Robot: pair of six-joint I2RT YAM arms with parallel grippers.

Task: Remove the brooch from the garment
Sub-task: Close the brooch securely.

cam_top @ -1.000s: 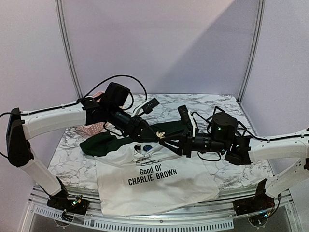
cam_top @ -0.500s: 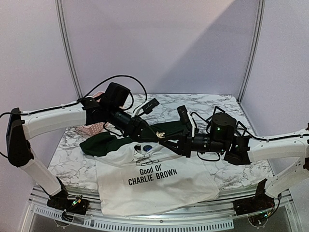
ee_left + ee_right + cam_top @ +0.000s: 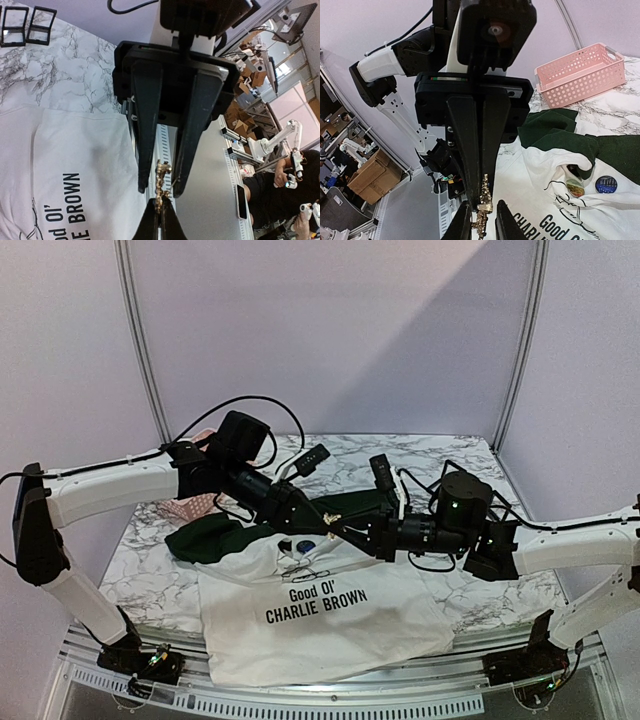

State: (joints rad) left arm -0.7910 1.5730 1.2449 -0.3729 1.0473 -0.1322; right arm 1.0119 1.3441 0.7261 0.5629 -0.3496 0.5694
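Where two tools (image 3: 160,207) (image 3: 481,207) meet, one brooch (image 3: 162,180) — aloft.

Two robot arms: one left arm (image 3: 110,490), one right arm (image 3: 570,545). Two grippers, one per arm: left gripper (image 3: 481,197), right gripper (image 3: 481,220), two fingers on each. One garment (image 3: 320,630), with two lines of black print (image 3: 316,606) on the chest. One gold brooch (image 3: 161,182). Two round badges on the garment: one yellowish badge (image 3: 575,188), one blue badge (image 3: 606,184). One pink basket (image 3: 580,75). Two black square frames (image 3: 44,9), side by side. One marble table (image 3: 150,580).
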